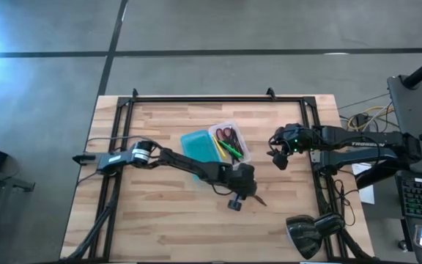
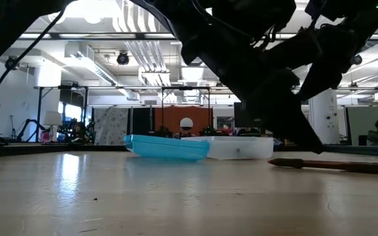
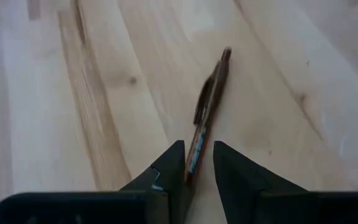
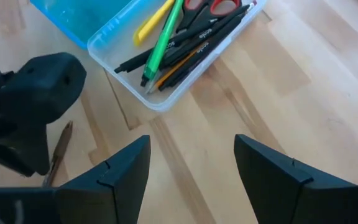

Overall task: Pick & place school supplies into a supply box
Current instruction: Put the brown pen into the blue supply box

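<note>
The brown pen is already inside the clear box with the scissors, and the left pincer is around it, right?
Not quite. The brown pen lies on the wooden table, outside the clear box, as the left wrist view shows. The left pincer is still above it, not around it. The scissors are in the box.

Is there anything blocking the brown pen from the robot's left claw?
No. The brown pen lies on bare wood, its near end below the left gripper's part-open fingers. Nothing sits between them. The right gripper hangs beside the supply box.
</note>
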You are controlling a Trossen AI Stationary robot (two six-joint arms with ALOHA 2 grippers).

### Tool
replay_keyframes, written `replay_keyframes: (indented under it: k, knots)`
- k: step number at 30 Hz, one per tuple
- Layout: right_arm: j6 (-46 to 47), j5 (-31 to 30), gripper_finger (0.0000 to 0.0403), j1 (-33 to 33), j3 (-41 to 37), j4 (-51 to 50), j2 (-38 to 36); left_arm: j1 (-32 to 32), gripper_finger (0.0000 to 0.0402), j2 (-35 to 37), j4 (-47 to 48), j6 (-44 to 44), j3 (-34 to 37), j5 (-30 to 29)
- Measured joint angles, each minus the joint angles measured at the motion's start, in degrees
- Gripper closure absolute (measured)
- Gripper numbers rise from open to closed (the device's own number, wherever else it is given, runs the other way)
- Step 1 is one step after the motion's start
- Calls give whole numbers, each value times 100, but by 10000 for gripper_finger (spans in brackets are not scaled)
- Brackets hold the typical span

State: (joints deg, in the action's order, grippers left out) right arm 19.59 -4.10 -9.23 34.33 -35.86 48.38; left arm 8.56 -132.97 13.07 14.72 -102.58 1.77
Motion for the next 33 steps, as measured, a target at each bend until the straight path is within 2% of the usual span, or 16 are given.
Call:
replay_keyframes:
  k: [22,27,33]
  knots:
    - [24,-4,179,0,-197,7,2,-140,332,23,219,537,243,98]
    - [38,-4,179,0,-199,7,2,-154,334,41,533,634,243,203]
    - [38,-45,179,0,-199,11,2,-151,374,48,666,647,240,224]
